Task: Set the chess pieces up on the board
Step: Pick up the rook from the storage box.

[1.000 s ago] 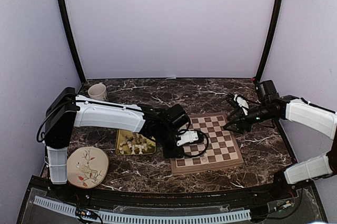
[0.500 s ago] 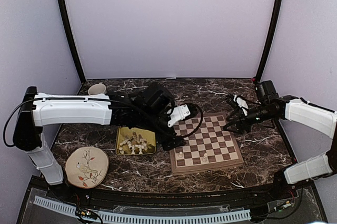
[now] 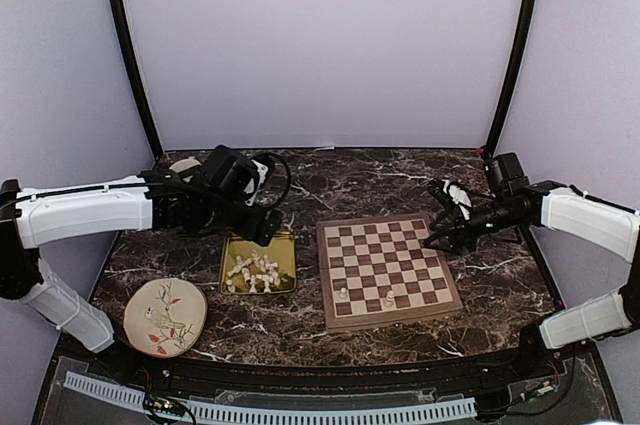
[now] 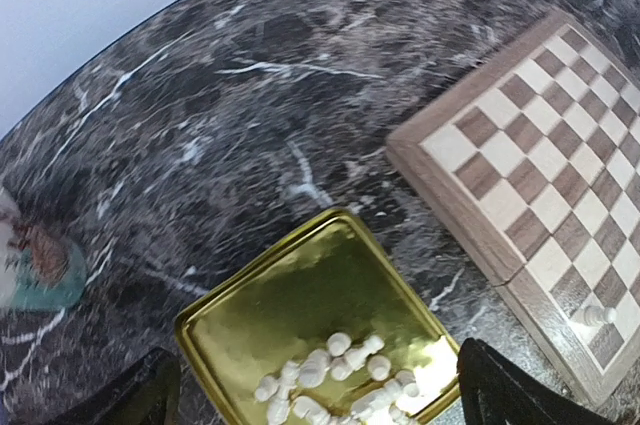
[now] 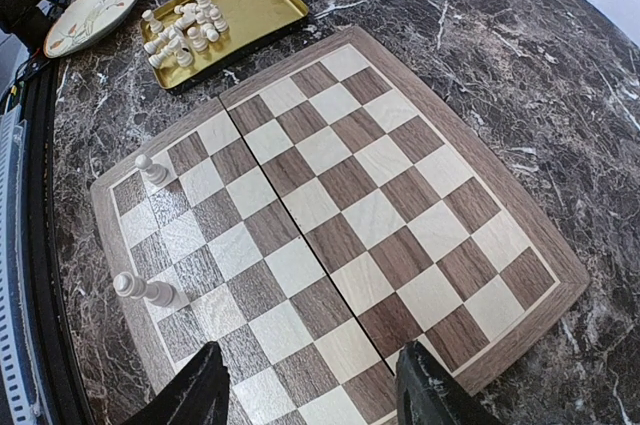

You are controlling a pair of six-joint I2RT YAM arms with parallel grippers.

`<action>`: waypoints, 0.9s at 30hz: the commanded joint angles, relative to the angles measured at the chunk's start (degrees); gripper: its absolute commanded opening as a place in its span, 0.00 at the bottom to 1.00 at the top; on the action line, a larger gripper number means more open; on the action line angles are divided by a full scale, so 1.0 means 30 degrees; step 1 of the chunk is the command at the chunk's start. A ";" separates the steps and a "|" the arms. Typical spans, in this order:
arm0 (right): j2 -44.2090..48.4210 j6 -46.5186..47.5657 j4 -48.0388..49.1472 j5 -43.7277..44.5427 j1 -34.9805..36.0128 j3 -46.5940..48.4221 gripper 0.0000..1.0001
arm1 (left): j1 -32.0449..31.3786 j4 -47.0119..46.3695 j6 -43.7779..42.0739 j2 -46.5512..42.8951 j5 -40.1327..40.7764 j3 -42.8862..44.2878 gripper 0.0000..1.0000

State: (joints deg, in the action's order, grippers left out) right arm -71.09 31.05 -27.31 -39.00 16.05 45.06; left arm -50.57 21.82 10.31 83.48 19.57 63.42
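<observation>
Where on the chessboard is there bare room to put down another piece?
Nearly all of the board is bare: every square beyond the two pieces near its front edge. The right gripper hovers at its far right edge. The gold tray is crowded.

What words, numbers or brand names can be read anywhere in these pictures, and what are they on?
No readable text in any view.
The board has no letters or numbers on its frame.
The gold tray is plain.
The plate carries only a drawing.
The left arm and right arm show no legible label.
</observation>
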 commanded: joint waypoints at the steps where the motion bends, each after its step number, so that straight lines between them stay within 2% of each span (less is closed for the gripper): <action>1: 0.0120 0.0276 -0.0081 -0.0124 -0.0120 0.0153 0.57 | 0.1545 0.1576 0.3461 -0.1934 0.0814 -0.1271 0.99; 3: 0.0016 0.0318 -0.0149 -0.0124 -0.0108 0.0238 0.57 | 0.1714 0.2304 0.2335 -0.1986 0.0226 -0.1675 0.95; 4: -0.0002 0.0323 -0.0175 -0.0146 -0.0111 0.0269 0.57 | 0.1827 0.3287 0.2574 -0.1889 0.0450 -0.1622 0.87; 6: 0.0045 0.0342 -0.0216 -0.0150 -0.0115 0.0205 0.57 | 0.2325 0.5422 0.3329 -0.1430 -0.0026 -0.1242 0.61; 9: 0.0097 0.0398 -0.0155 -0.0054 -0.0132 0.0160 0.57 | 0.2543 0.7500 0.4159 -0.0735 -0.1641 -0.0989 0.49; 13: -0.0039 0.0460 -0.0196 0.0013 -0.0128 0.0258 0.57 | 0.2558 0.7838 0.4995 -0.0782 -0.3707 -0.1726 0.47; 17: -0.0049 0.0467 -0.0241 -0.0026 -0.0115 0.0275 0.57 | 0.2556 0.7724 0.5353 -0.0489 -0.4283 -0.2210 0.46; 22: -0.0016 0.0467 -0.0286 -0.0051 -0.0113 0.0244 0.57 | 0.2551 0.7754 0.5438 0.0865 -0.5085 -0.2187 0.38; 27: 0.0046 0.0492 -0.0271 0.0035 -0.0130 0.0230 0.57 | 0.2558 0.7732 0.5502 0.1745 -0.5004 -0.2190 0.37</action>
State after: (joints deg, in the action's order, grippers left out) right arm -71.11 32.32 -27.49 -38.96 16.05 45.06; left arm -43.03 43.46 26.02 87.90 5.58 57.36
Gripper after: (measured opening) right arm 0.570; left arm 0.374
